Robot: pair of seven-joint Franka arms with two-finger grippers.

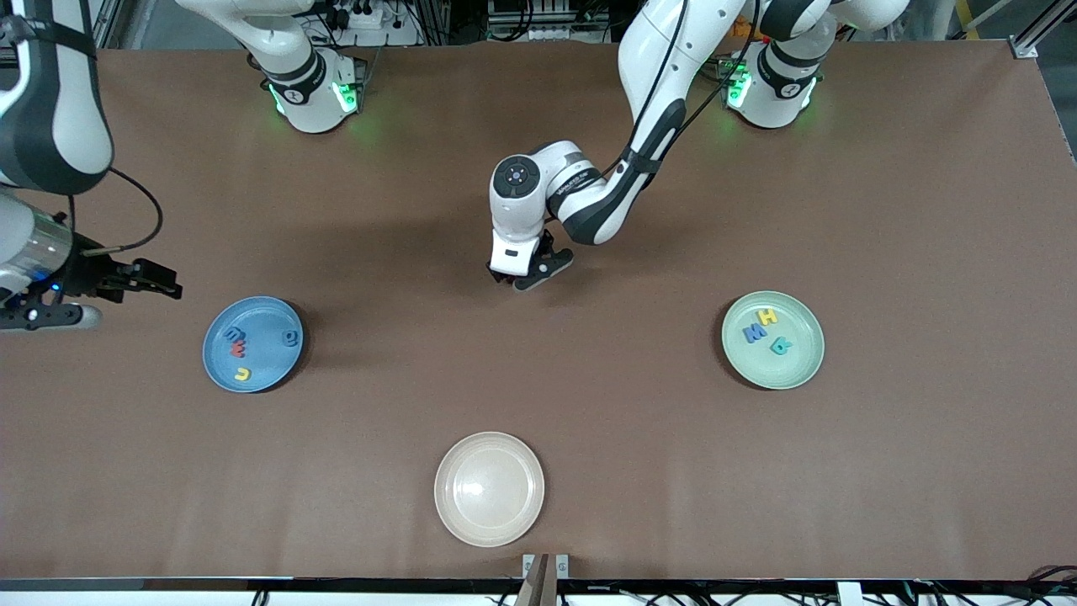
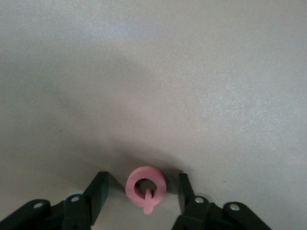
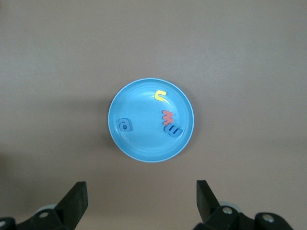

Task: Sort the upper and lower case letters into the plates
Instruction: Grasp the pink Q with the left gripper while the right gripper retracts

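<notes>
While lowered onto the brown bench (image 1: 589, 404) midway between both arm bases, left gripper (image 2: 142, 194): fingers (image 2: 98, 191) part-spread, flanking a pink letter Q (image 2: 146, 188) flat on the bench, small gap visible each side, no contact seen. Right gripper (image 3: 141, 201): moving, raised at the right arm's end of the bench, fingers spread wide, nothing between. Sky blue plate (image 1: 220, 364): four letters inside, yellow (image 1: 242, 374), red (image 1: 236, 349) and two blue. Mint green plate (image 1: 795, 370), toward the left arm's end: yellow H (image 1: 766, 317), blue letter (image 1: 755, 333), teal letter (image 1: 782, 344). Cream-white plate (image 1: 489, 488), nearest the front camera.
</notes>
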